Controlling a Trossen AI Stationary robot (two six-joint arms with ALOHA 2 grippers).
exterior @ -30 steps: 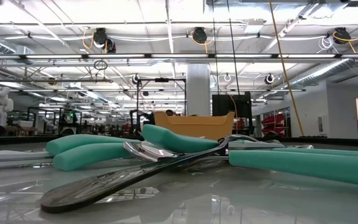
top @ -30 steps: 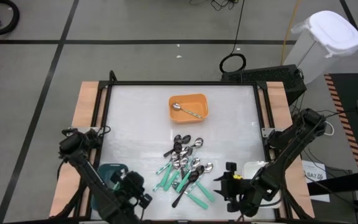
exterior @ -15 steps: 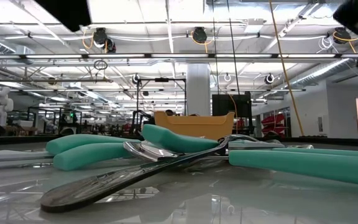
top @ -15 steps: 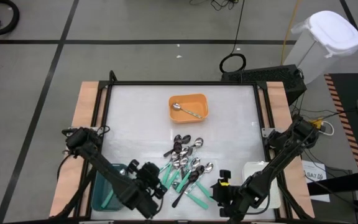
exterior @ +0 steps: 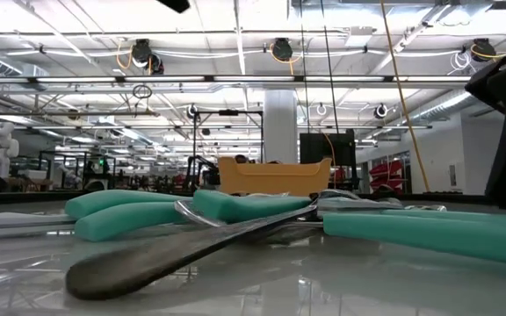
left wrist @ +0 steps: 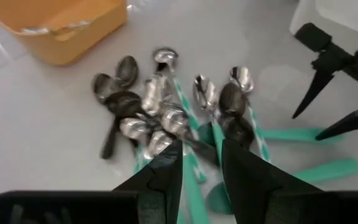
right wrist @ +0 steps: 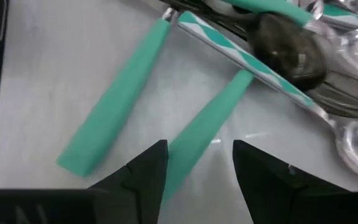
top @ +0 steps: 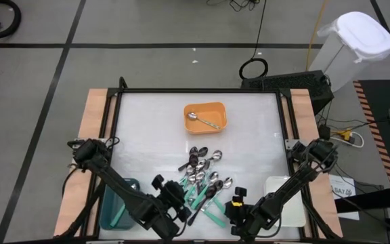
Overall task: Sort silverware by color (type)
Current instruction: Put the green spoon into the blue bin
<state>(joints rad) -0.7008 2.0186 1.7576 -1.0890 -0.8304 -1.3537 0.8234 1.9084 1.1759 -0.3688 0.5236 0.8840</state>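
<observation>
The silverware lies in a loose pile [top: 203,181] at the table's near middle: teal-handled, all-silver and black spoons crossing one another [left wrist: 166,112]. My left gripper [top: 180,195] is open at the pile's near left side, fingers [left wrist: 166,171] well above the teal handles [left wrist: 194,171]. My right gripper [top: 232,205] is open at the pile's near right side, with a teal handle [right wrist: 204,134] between its fingers. One silver spoon [top: 202,120] lies in the orange tray [top: 219,108]. A teal-handled spoon [top: 118,215] lies in the teal tray [top: 107,203]. My left gripper hangs slanting over the pile from the near left. Its fingers do not touch the spoons.
A white tray [top: 286,200] sits at the near right, behind my right arm. The table's far half around the orange tray is bare white surface [top: 154,129]. Black frame rails [top: 114,129] run along the table's sides.
My left gripper has swung from over the teal tray toward the table's right, up to the pile. My right gripper has come down and toward the pile. In the low view the topmost teal handle has sunk flatter and the black spoon in front has shifted.
</observation>
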